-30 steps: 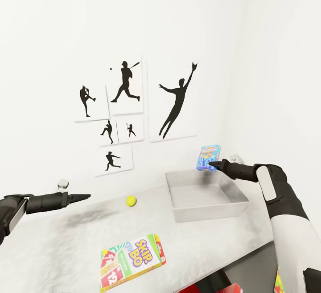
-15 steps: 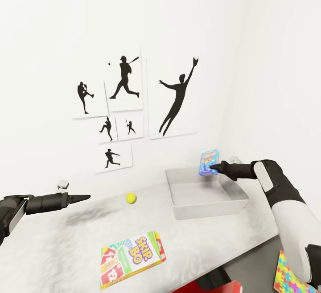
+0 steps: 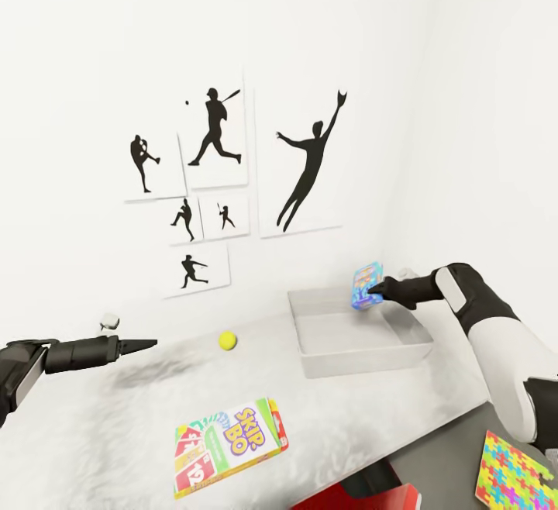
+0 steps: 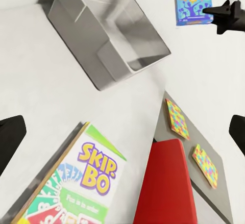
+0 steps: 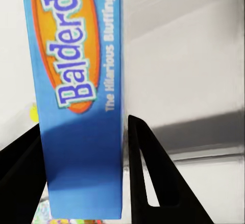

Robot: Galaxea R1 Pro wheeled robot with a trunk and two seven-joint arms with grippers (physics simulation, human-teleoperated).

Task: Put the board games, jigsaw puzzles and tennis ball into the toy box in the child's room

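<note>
You have the blue game box pinched near one edge by your right gripper, and it hangs in the air over the far right part of the grey bin, above the rim. The right wrist view shows both fingers closed on the box's broad faces. The risk, as I judge it, is the drop: held by an edge and standing on end, the box could land on the sloping wall or rim and tip out toward the wall or off the right end of the table, so lower it before you let go. Its long axis runs nearly upright, leaning a little, with the printed face turned toward you. Your left gripper hovers over the left side of the table, fingers spread and empty. The yellow ball sits left of the bin, the SKIP-BO box at the near edge.
</note>
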